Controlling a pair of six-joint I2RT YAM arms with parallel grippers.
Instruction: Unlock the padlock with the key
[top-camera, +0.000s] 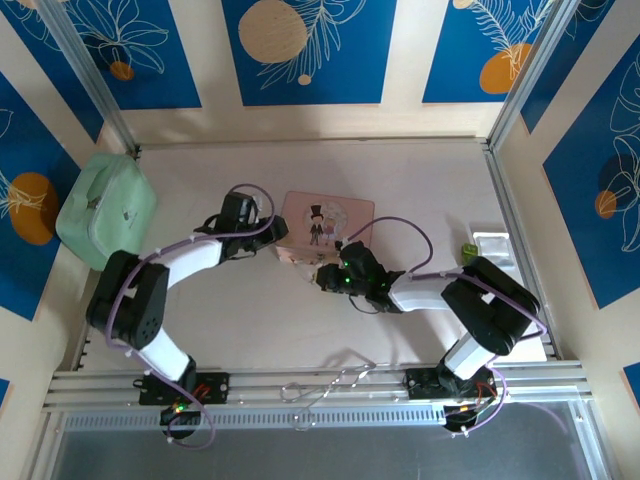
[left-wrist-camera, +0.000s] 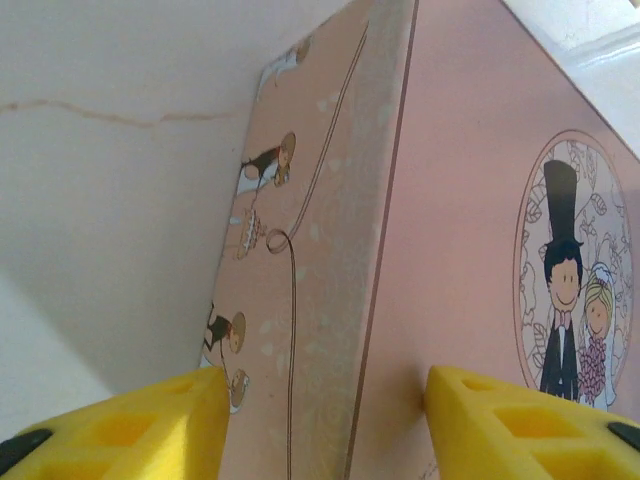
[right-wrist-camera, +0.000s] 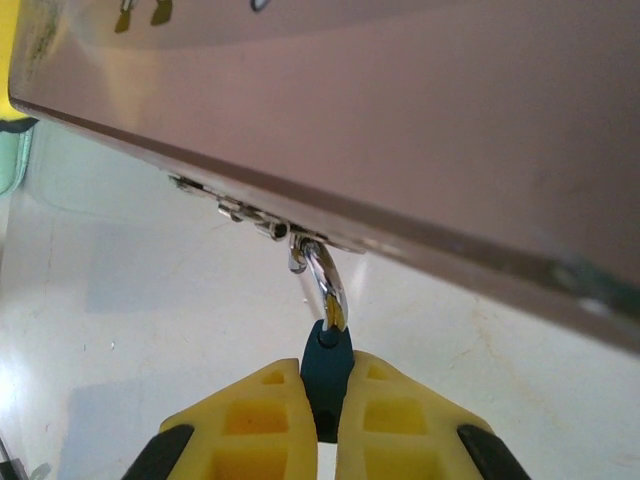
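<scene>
Right pincer (right-wrist-camera: 327, 388) clamped tight on the teal padlock (right-wrist-camera: 328, 352) body. The padlock's shackle is hooked through the clasp (right-wrist-camera: 262, 224) on the pink tin's (right-wrist-camera: 400, 110) front edge, just above the desk (right-wrist-camera: 150, 330). Left pincer (left-wrist-camera: 325, 385) about half wide, astride the tin's left corner; can't tell if the pads (left-wrist-camera: 150, 425) touch it.

Left fingers (top-camera: 278, 235) and right fingers (top-camera: 326, 277) are at the pink tin (top-camera: 330, 213).
</scene>
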